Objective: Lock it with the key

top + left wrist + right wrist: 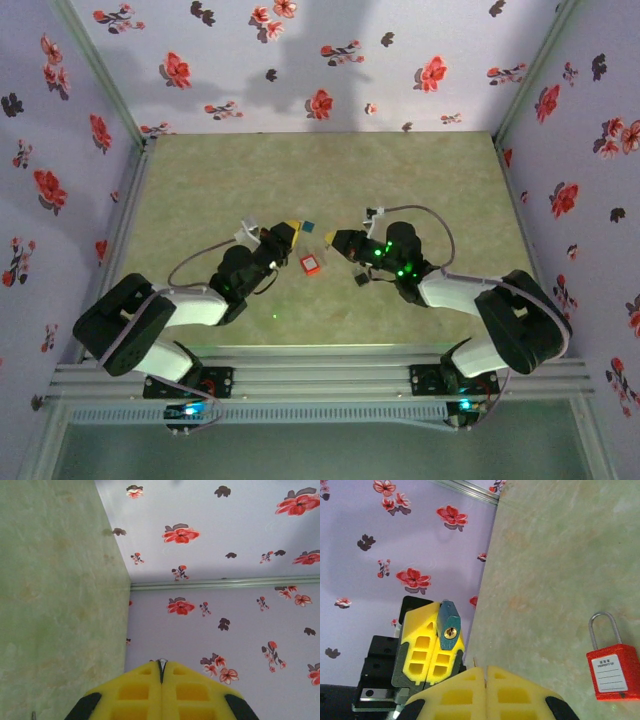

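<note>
- The red padlock lies flat on the green table, between the two grippers and a little nearer than their tips. Its pale label faces up and its thin shackle is free.
- The left gripper, just far-left of the lock, pinches a blue padlock between its yellow fingers.
- The right gripper, just far-right of the lock, has its fingers pressed together on a small key.

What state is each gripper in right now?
Left gripper: jaws closed on the small blue padlock.
Right gripper: jaws closed on a small key.
</note>
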Controlling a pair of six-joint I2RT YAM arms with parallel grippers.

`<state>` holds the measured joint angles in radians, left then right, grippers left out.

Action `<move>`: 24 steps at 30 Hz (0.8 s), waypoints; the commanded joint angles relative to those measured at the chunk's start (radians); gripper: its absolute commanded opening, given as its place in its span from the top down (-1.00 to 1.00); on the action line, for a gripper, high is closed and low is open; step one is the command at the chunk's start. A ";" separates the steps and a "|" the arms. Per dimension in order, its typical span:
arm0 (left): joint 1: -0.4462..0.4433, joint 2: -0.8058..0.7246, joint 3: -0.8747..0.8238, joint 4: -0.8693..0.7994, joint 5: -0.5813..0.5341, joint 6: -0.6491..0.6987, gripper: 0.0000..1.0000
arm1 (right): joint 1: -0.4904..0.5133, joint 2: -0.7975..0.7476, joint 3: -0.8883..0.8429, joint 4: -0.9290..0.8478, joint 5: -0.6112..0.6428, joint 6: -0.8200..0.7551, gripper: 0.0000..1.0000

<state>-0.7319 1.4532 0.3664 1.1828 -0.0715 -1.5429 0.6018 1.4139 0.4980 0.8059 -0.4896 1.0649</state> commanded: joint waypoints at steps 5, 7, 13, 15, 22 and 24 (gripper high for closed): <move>0.032 -0.021 -0.014 -0.010 0.038 0.005 1.00 | -0.004 -0.108 0.007 -0.121 0.079 -0.102 1.00; 0.038 -0.023 -0.006 -0.045 0.063 0.013 1.00 | -0.004 -0.135 0.010 -0.154 0.091 -0.126 1.00; 0.051 -0.094 0.071 -0.327 0.135 0.109 1.00 | -0.011 -0.276 0.013 -0.329 0.186 -0.235 1.00; 0.051 -0.127 0.102 -0.438 0.141 0.155 1.00 | -0.013 -0.332 0.006 -0.377 0.239 -0.267 1.00; 0.049 -0.172 0.245 -0.770 0.197 0.306 1.00 | -0.019 -0.470 -0.034 -0.441 0.374 -0.310 1.00; 0.048 -0.172 0.277 -0.847 0.204 0.339 1.00 | -0.023 -0.500 -0.046 -0.447 0.403 -0.309 1.00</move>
<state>-0.6888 1.3018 0.5903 0.5247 0.0959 -1.3090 0.5896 0.9478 0.4755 0.3969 -0.1780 0.7937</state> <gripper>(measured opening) 0.060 0.044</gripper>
